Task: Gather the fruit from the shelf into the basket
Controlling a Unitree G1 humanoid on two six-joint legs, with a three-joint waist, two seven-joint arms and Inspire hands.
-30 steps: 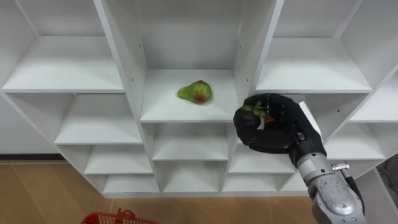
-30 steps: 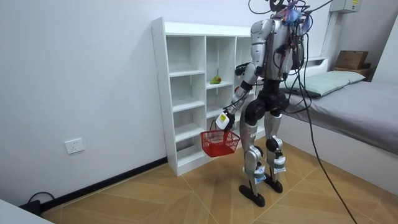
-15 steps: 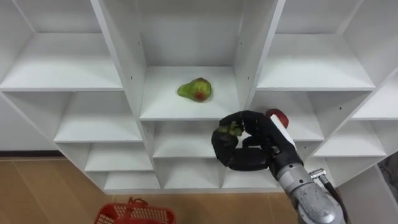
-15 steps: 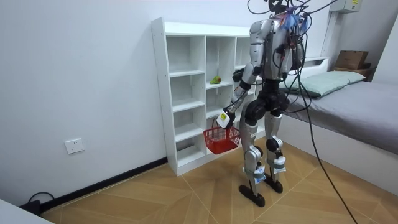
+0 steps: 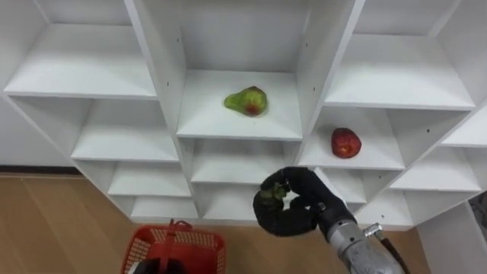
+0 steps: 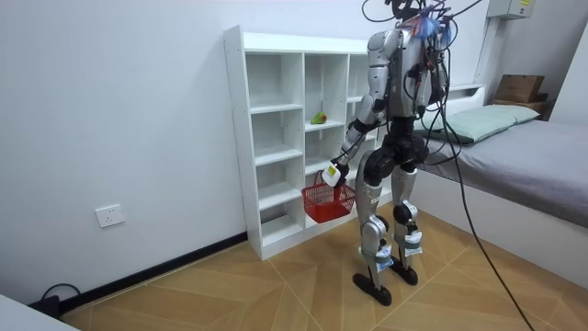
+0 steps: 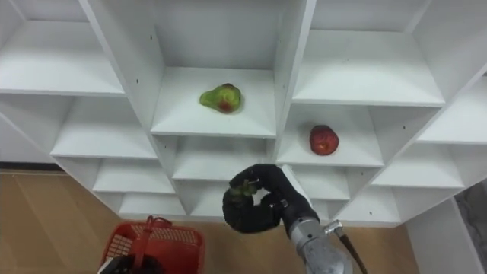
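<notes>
My right hand [image 5: 298, 211] [image 7: 266, 205], in a black glove, is shut on a small green fruit [image 5: 270, 195] in front of the lower shelves, above and to the right of the red basket [image 5: 179, 247] [image 7: 156, 245]. The basket hangs from my left hand [image 6: 333, 172], which is curled on its handle. A green-and-red fruit [image 5: 246, 100] lies in the closet's middle compartment. One compartment to the right and a little lower sits a red apple [image 5: 345, 142].
The white closet [image 6: 276, 138] stands against the wall, and I stand right in front of it on the wooden floor. A bed [image 6: 514, 147] lies behind me at the room view's right.
My right hand has come down and to the left with the green fruit, away from the shelf, uncovering the red apple. The basket has risen further into view.
</notes>
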